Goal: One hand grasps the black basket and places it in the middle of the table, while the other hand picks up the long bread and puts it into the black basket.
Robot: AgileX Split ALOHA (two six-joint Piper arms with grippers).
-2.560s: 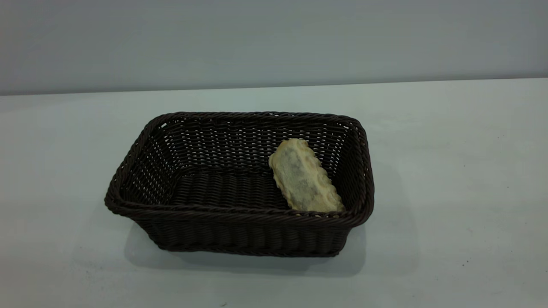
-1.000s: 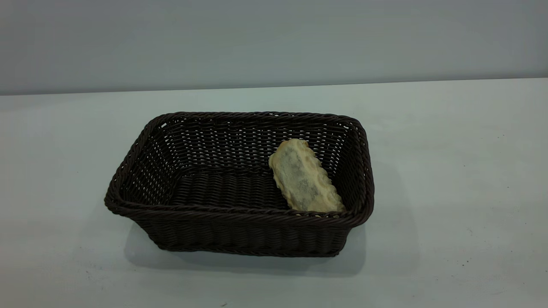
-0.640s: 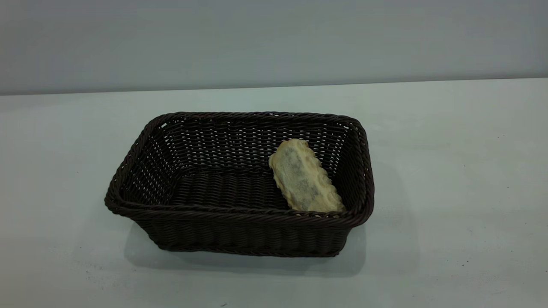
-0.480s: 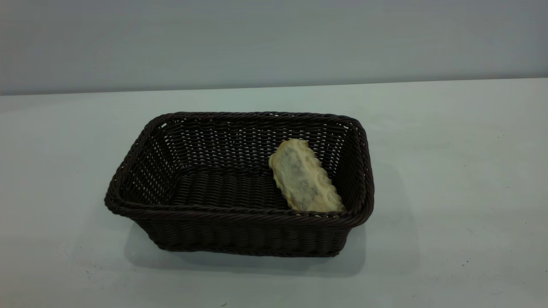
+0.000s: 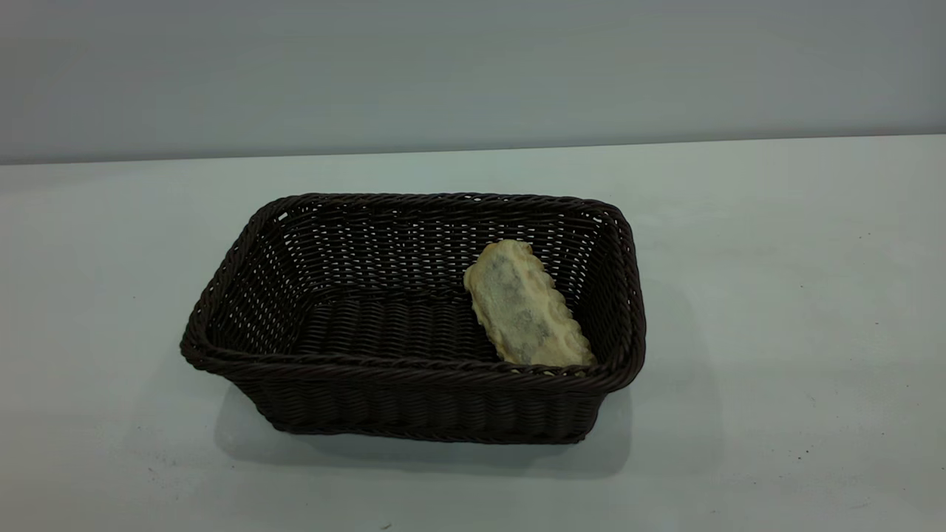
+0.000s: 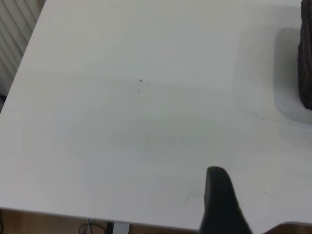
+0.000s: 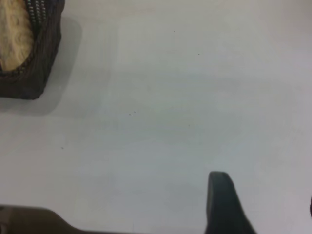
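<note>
Neither gripper appears in the exterior view; each shows only in its own wrist view as a single dark fingertip. One finger of the left gripper [image 6: 222, 204] hangs over bare table [image 5: 776, 295] near the table's edge, and the black basket [image 5: 414, 373] is just a dark sliver of woven wall at the border of that view, well apart from the finger. One finger of the right gripper [image 7: 222, 204] likewise hangs over bare white surface, with a corner of the basket and a bit of the long bread [image 7: 14, 34] inside it far off at the opposite corner of that view. With only one finger of each pincer in sight, it cannot be told how far either stands open; nothing is seen held by either. In the exterior view the basket sits upright near the middle of the table, its long sides running left to right. The long bread [image 5: 526, 307] lies inside it at the right end, pale mottled underside up, leaning against the right wall and slanting from the far side toward the near right corner.
</note>
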